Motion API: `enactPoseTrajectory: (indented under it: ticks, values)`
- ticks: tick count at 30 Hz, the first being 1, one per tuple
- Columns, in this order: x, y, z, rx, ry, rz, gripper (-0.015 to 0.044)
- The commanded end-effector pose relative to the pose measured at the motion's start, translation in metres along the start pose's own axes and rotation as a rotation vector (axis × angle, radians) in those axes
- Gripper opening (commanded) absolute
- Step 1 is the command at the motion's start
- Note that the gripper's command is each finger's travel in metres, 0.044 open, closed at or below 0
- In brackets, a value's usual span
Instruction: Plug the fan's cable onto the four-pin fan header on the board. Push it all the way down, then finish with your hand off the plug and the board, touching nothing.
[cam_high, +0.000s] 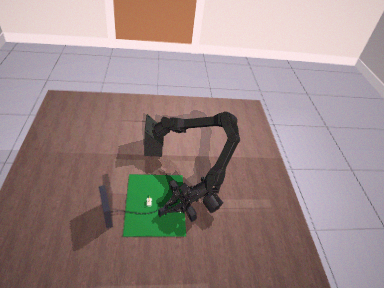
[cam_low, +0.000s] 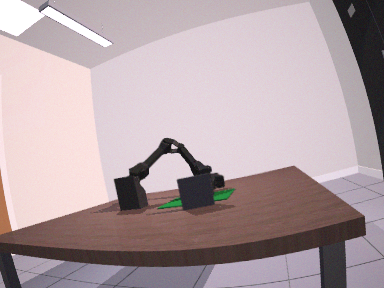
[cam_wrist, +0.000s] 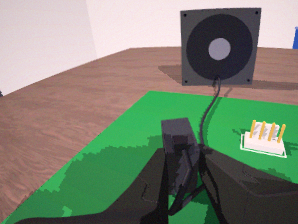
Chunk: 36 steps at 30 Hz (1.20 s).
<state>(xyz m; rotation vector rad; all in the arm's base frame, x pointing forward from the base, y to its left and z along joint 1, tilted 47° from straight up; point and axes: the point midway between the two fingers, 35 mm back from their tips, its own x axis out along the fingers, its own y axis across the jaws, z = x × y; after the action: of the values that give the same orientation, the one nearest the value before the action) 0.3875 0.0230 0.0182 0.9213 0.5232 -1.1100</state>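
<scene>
Our pincer (cam_high: 164, 211) (cam_wrist: 180, 152) grips the black plug (cam_wrist: 178, 136) over the green board (cam_high: 135, 225) (cam_low: 172, 203) (cam_wrist: 125, 125). We see the header (cam_high: 149, 201) (cam_wrist: 263, 141) apart from it, pins bare. Our cable (cam_high: 135, 213) (cam_wrist: 206, 116) runs to the fan (cam_high: 105, 206) (cam_low: 196, 192) (cam_wrist: 190, 75), upright on the desk (cam_high: 75, 130) (cam_low: 200, 232) (cam_wrist: 110, 75) beside the board.

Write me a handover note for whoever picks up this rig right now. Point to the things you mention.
Gripper (cam_high: 161, 212) (cam_wrist: 180, 152): shut on the fan cable's black plug (cam_wrist: 178, 131), over the green board.
Header (cam_high: 149, 202) (cam_wrist: 263, 139): white, pins up, on the board (cam_high: 136, 227) (cam_low: 226, 195) (cam_wrist: 125, 130); in the wrist view it lies to the right of the plug.
Fan (cam_high: 105, 207) (cam_low: 196, 191) (cam_wrist: 219, 49): upright beside the board, its cable (cam_high: 135, 212) (cam_wrist: 208, 112) running to the plug.
Done: plug in grip.
Left: line it up over the pins, push fully down, release, back off touching nothing.
</scene>
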Motion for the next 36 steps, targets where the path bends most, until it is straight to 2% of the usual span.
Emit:
enactPoseTrajectory:
  ticks: [1,25,30,36]
  values:
    - [-0.0001,-0.0002,0.0002,-0.002,0.000,0.000,0.0000]
    - [-0.0001,-0.0002,0.0002,-0.002,0.000,0.000,0.0000]
    - [0.0000,0.0000,0.0000,0.000,0.000,0.000,0.0131]
    - [0.0000,0.0000,0.0000,0.000,0.000,0.000,0.0140]
